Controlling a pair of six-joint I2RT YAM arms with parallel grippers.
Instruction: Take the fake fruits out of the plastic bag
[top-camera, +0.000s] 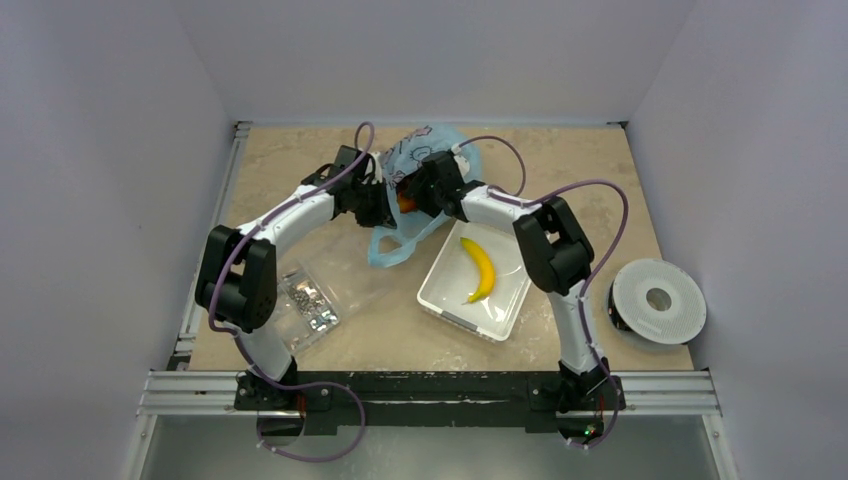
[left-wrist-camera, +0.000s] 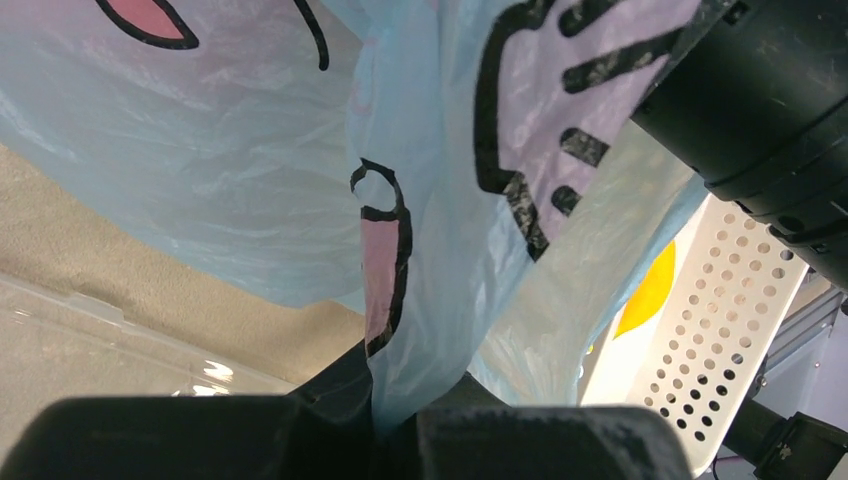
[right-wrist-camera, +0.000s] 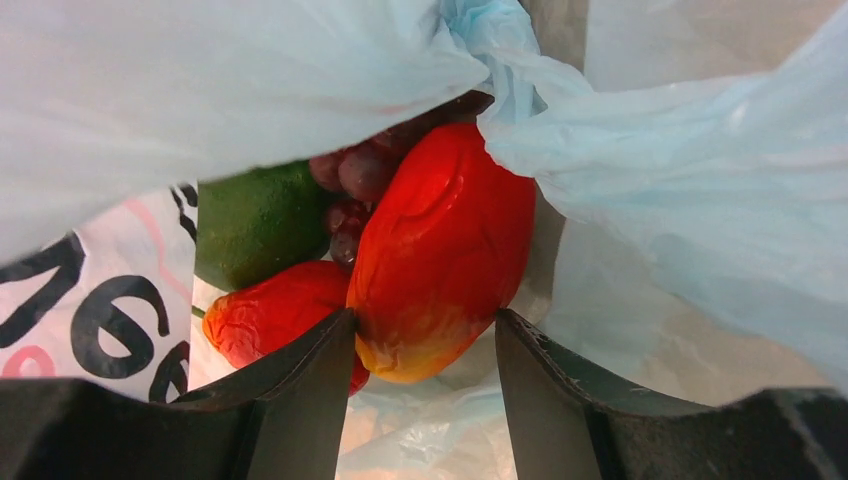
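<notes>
Evidently the left gripper (left-wrist-camera: 395, 425) pinches the bag (left-wrist-camera: 250, 180) to hold its mouth up while the right gripper (right-wrist-camera: 420, 345), fingers parted, straddles the mango (right-wrist-camera: 445, 250).

So the plastic bag (top-camera: 425, 190) sits toward the back middle of the table, thin crinkly light-blue film with a pink and white cartoon print outlined in black, and one loop handle trailing toward the near side. Its mouth is open and the fruits except the banana are all still bunched up inside. The mango (right-wrist-camera: 445, 250) is the big one, glossy orange-red going yellowish at its lower tip, lying at the front of the opening. Tucked against its left is a small red fruit (right-wrist-camera: 275, 310), a bit wrinkled looking. Behind those is a green avocado-like fruit (right-wrist-camera: 255, 225), and dark-red grapes (right-wrist-camera: 360, 175) wedged between it and the mango.
</notes>
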